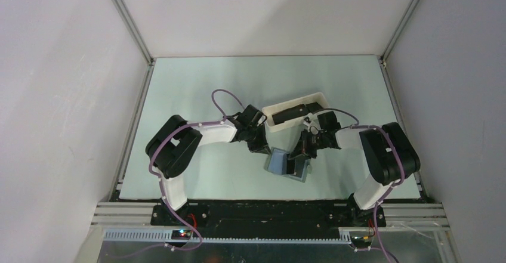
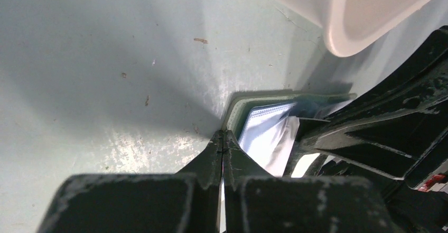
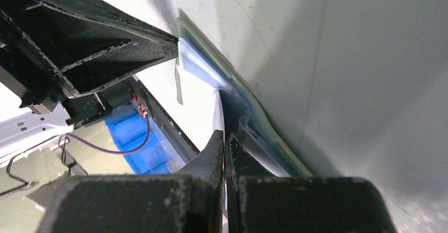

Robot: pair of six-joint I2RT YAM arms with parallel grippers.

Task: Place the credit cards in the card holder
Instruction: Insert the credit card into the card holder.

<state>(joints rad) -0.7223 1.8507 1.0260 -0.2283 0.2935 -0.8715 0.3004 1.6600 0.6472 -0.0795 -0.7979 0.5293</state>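
Observation:
The card holder [image 1: 277, 161] lies open on the table, blue-grey inside up, between my two grippers. My left gripper [image 1: 262, 148] is shut on the grey-green edge of the card holder [image 2: 264, 124]. My right gripper [image 1: 301, 154] is shut on a dark credit card [image 1: 294, 167] that stands edge-down in the open holder. In the right wrist view the right gripper [image 3: 224, 138] pinches that thin card edge-on beside the card holder [image 3: 203, 66]. More dark credit cards [image 1: 289, 114] lie in the white tray.
The long white tray [image 1: 316, 98] sits just behind the holder, and its rim [image 2: 359, 27] is close above the left gripper. White walls with aluminium rails enclose the table on three sides. Both arm bases stand at the near edge.

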